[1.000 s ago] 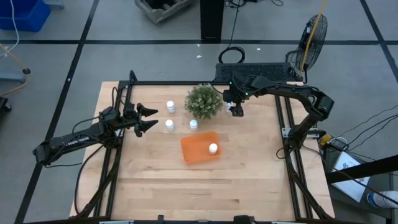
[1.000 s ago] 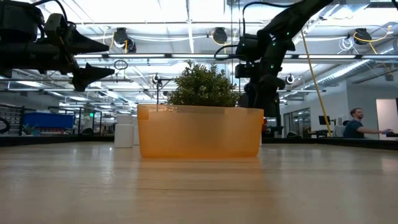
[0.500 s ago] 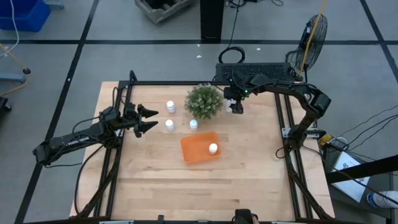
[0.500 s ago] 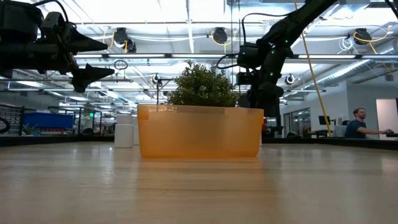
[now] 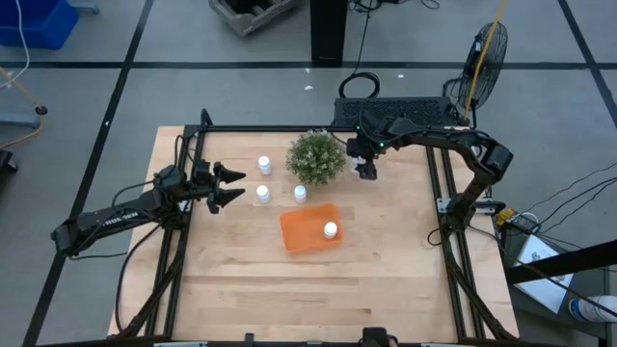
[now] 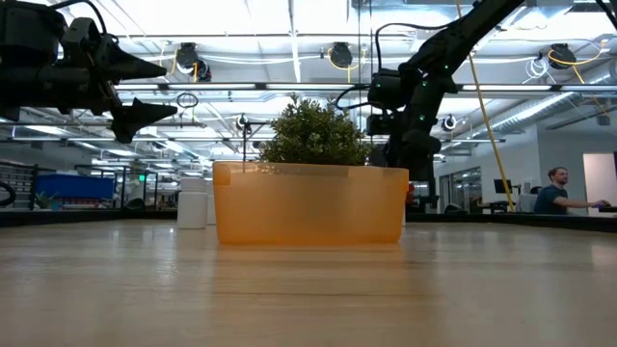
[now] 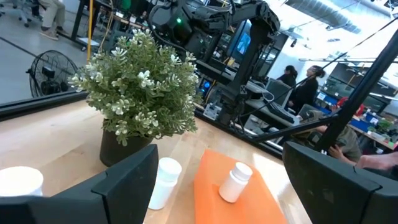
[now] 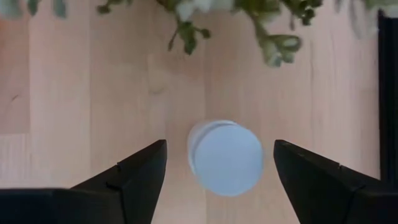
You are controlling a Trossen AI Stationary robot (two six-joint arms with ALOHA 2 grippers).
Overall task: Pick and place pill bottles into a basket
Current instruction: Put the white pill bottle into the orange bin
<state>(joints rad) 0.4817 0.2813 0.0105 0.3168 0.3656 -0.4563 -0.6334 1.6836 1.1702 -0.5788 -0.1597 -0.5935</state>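
Three white pill bottles (image 5: pixel 264 165) (image 5: pixel 262 194) (image 5: pixel 300 193) stand on the table to the left of the plant. A further one (image 5: pixel 331 229) lies in the orange basket (image 5: pixel 305 231). Another bottle (image 8: pixel 225 158) stands on its base right of the plant, below my right gripper (image 8: pixel 221 144). That gripper (image 5: pixel 366 170) points down, open, with a finger on either side of the bottle and apart from it. My left gripper (image 5: pixel 229 185) is open and empty, above the table left of the bottles.
A round bushy green plant (image 5: pixel 316 157) in a dark pot stands just behind the basket, close to my right gripper. In the left wrist view it (image 7: pixel 140 81) rises behind a bottle (image 7: pixel 163 180) and the basket (image 7: pixel 214 193). People sit beyond the table.
My right gripper has come down a little beside the plant. The bottles and the basket stand as before.
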